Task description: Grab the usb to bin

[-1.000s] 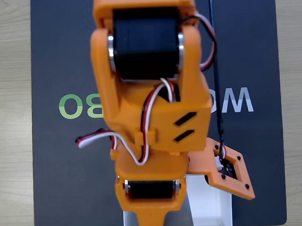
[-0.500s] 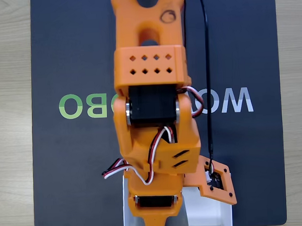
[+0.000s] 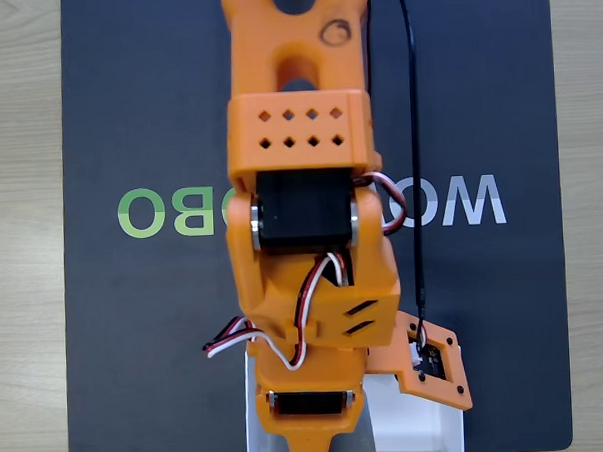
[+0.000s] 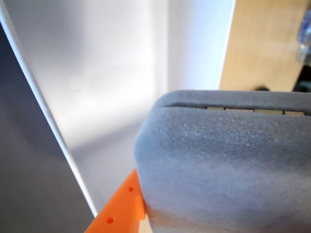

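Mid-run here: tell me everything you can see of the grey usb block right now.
In the wrist view the usb looms close: a matte grey block with a soft, slightly fuzzy-looking surface and rounded corners. A thin seam runs along its upper edge, with pale segments showing in it. An orange part of the gripper touches its lower left corner. Behind and beneath it lies the white inside of the bin, so it appears held over or inside the bin; whether it touches the floor cannot be told.

White bin (image 4: 112, 73) interior lies open and bare beneath the grey usb (image 4: 223, 165). Its thin wall (image 4: 43, 111) rises at the wrist view's left, edging the dark mat (image 3: 136, 323).
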Robot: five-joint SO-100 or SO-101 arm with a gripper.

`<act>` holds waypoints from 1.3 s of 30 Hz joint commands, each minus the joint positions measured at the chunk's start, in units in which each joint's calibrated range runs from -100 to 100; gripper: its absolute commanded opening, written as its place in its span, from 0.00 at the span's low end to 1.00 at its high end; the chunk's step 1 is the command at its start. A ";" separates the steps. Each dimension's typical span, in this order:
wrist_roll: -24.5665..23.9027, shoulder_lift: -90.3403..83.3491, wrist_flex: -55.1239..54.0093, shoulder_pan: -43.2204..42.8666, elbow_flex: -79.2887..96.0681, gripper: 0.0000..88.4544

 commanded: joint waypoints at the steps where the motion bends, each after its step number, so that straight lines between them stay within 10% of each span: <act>1: 0.13 -1.50 -1.14 -0.06 -3.36 0.37; 22: -0.29 -8.62 0.51 -0.82 -2.19 0.45; 30: -0.34 -30.41 7.15 0.44 14.34 0.01; 39: 0.08 -63.90 7.67 3.14 45.69 0.04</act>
